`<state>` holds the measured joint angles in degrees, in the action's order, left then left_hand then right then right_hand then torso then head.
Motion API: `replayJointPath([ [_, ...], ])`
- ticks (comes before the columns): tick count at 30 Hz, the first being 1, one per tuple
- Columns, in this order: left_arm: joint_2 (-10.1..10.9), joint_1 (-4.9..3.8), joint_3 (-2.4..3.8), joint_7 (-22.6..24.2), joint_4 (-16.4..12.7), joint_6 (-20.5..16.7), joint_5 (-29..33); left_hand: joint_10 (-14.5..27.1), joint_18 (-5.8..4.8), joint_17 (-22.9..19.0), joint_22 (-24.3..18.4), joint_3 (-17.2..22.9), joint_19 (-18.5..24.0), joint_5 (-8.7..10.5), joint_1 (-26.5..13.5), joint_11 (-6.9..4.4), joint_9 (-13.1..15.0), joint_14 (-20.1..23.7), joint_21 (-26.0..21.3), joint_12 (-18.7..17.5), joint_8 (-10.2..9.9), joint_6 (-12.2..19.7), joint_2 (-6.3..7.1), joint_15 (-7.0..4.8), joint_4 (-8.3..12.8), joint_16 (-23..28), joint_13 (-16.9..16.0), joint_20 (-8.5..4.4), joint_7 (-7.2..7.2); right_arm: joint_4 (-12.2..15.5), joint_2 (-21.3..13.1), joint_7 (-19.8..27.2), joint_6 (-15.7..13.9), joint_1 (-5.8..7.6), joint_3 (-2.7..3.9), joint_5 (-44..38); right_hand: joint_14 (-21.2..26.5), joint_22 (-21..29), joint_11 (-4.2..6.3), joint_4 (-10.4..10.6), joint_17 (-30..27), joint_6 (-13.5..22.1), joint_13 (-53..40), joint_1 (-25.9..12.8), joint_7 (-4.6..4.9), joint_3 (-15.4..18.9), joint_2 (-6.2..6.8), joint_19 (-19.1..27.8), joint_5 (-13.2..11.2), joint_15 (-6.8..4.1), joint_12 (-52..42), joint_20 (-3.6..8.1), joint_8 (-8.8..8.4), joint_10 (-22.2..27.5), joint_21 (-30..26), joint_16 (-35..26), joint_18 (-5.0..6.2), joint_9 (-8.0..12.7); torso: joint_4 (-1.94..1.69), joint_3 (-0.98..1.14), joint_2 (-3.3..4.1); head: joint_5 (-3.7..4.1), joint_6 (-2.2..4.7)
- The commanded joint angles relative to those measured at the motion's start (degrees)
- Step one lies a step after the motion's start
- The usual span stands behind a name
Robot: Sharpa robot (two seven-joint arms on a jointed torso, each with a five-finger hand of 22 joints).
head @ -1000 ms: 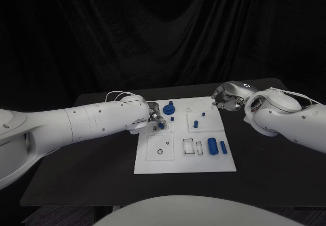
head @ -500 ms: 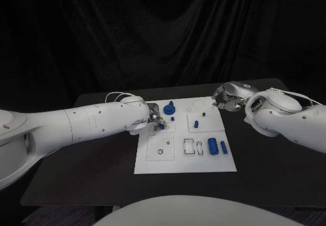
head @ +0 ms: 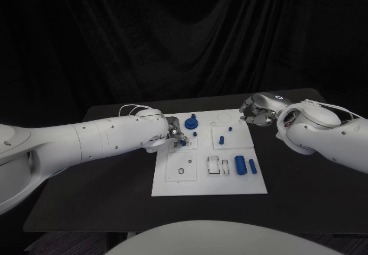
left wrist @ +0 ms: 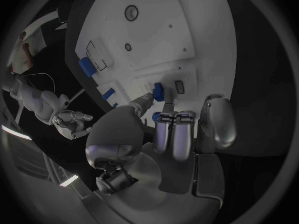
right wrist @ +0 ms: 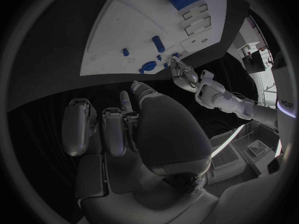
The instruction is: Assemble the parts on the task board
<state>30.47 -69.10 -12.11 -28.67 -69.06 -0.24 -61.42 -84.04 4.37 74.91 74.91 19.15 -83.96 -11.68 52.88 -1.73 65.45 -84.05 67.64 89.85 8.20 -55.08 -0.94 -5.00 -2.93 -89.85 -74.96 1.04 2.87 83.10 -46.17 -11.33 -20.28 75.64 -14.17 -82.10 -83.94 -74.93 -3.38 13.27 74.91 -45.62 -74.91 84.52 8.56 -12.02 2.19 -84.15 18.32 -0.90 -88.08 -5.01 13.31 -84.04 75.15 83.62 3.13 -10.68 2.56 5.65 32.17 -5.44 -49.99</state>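
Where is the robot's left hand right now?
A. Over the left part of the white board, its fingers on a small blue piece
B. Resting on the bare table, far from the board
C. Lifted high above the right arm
A: the left hand is over the task board, its fingers around a small blue part.

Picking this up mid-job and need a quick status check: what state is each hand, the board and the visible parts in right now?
left hand: over the task board, pinching a small blue part
right hand: beside the board's far right corner, fingers curled, holding nothing
task board: flat on the table
blue cylinder: lying on the board
blue knob: standing upright
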Motion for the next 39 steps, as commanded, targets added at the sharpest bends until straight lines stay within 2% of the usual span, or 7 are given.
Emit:
replayJointPath([
  [1, -0.2, 0.11, 0.05, 1.1, 0.0, -0.8, 0.1, -6.0, 0.09, 15.1, 9.1, 0.0, -0.9, 0.19, -0.5, 0.37, -0.1, -5.9, -0.2, 0.1, -0.4, 0.0, 0.1, 0.25, -0.4, -0.1, -15.0, 0.37, 0.28, 0.1, 0.0, -0.9, 0.5, -0.13, 0.04, -0.2, -2.9, -10.5, -0.33, 0.0, 2.4, -0.5, -11.0, 0.4, 0.02, -0.3, 0.26, 0.1, 0.1, 0.28, 0.3, -0.4, -0.19, -2.0, -0.1, -0.2, 0.31, 0.1, 0.06, -0.01, 0.0, 0.01, -0.01],
  [10, 0.0, 0.12, 0.05, 1.6, -0.1, -1.5, 0.1, -6.0, 0.07, 15.1, 9.1, -0.6, -0.9, 0.4, -0.9, 0.39, -0.1, -5.9, -0.1, 0.1, -0.4, -0.3, 0.13, 0.29, -1.0, -0.1, -15.0, 0.42, 0.3, 0.1, -0.1, -1.0, 0.6, -0.13, 0.04, -0.2, -2.9, -10.5, -0.33, 0.0, 2.4, -0.5, -11.0, 0.4, 0.02, -0.3, 0.26, 0.1, 0.1, 0.28, 0.3, -0.4, -0.19, -2.0, -0.1, -0.2, 0.31, 0.1, 0.04, 0.02, -0.03, 0.05, -0.01],
  [20, 0.9, 0.12, 0.05, 2.7, -0.9, -3.2, 0.1, -6.0, 0.02, 15.1, 9.2, -10.5, -1.1, 5.78, -6.3, 0.03, 0.5, -5.9, 0.3, 0.1, -0.4, -2.0, 0.36, 0.01, -10.9, -0.1, -15.0, 0.21, -0.13, 0.0, -0.2, -1.2, 0.7, -0.13, 0.04, -0.2, -2.9, -10.5, -0.34, -0.1, 2.3, -0.5, -11.0, 0.3, 0.04, -0.4, 0.24, 0.1, 0.1, 0.28, 0.3, -0.4, -0.24, -2.0, -0.2, -0.3, 0.32, 0.2, 0.04, -0.02, -0.11, -0.03, -0.01],
  [25, 1.0, 0.12, 0.05, 2.0, -0.9, -2.5, 0.1, -6.0, 0.01, 15.1, 9.2, -12.4, -1.1, 6.46, -6.5, -0.01, 0.7, -5.9, 0.3, 0.1, -0.4, -2.3, -0.22, -0.04, -13.0, -0.1, -15.0, 0.17, -0.2, 0.0, -0.2, -1.2, 0.7, -0.14, 0.04, -0.2, -2.9, -10.5, -0.34, -0.1, 2.3, -0.5, -11.0, 0.3, 0.04, -0.4, 0.24, 0.1, 0.1, 0.28, 0.3, -0.4, -0.24, -2.0, -0.2, -0.3, 0.32, 0.2, 0.05, -0.04, -0.04, -0.13, -0.01],
  [31, 1.1, 0.13, 0.05, 0.9, -0.7, -1.2, 0.1, -6.0, 0.02, 15.1, 9.2, -13.0, -1.2, 4.03, -3.7, -0.3, 1.6, -5.9, 0.3, 0.1, 0.4, -3.2, -1.39, -0.26, -12.6, -0.1, -15.0, 0.0, -0.55, 0.0, -0.2, -1.3, 0.9, -0.14, 0.04, -0.2, -2.9, -10.5, -0.35, 0.0, 2.4, -0.5, -11.0, 0.3, 0.04, -0.4, 0.23, 0.1, 0.1, 0.28, 0.3, -0.4, -0.25, -2.0, -0.2, -0.2, 0.33, 0.2, 0.05, 0.01, -0.01, -0.17, -0.01],
  [33, 1.1, 0.13, 0.05, 0.6, -0.6, -0.7, 0.1, -6.0, 0.02, 15.1, 9.2, -12.5, -1.2, 0.96, -0.8, -0.46, 2.6, -5.9, 0.3, 0.1, 0.8, -3.2, -1.79, -0.41, -11.0, -0.1, -15.0, -0.16, -0.74, 0.1, -0.3, -1.3, 0.9, -0.15, 0.04, -0.2, -2.9, -10.5, -0.35, 0.0, 2.4, -0.5, -11.0, 0.3, 0.04, -0.4, 0.23, 0.1, 0.1, 0.28, 0.3, -0.4, -0.25, -2.0, -0.2, -0.2, 0.33, 0.2, 0.03, 0.0, -0.02, -0.13, -0.01],
  [39, 1.0, 0.13, 0.05, 0.9, -0.5, 0.0, 0.1, -6.0, 0.04, 15.1, 9.2, -11.8, -1.1, -2.31, 2.2, -0.49, 3.6, -5.9, 0.0, 0.1, 0.9, -2.3, -1.83, -0.46, -8.6, -0.1, -15.0, -0.22, -0.74, 0.1, -0.3, -1.4, 0.8, -0.15, 0.04, -0.2, -2.9, -10.5, -0.35, 0.0, 2.4, -0.5, -10.9, 0.2, 0.05, -0.5, 0.18, 0.1, 0.2, 0.29, 0.3, -0.41, -0.26, -1.9, -0.2, -0.2, 0.33, 0.2, 0.09, 0.01, -0.02, -0.16, -0.01],
])
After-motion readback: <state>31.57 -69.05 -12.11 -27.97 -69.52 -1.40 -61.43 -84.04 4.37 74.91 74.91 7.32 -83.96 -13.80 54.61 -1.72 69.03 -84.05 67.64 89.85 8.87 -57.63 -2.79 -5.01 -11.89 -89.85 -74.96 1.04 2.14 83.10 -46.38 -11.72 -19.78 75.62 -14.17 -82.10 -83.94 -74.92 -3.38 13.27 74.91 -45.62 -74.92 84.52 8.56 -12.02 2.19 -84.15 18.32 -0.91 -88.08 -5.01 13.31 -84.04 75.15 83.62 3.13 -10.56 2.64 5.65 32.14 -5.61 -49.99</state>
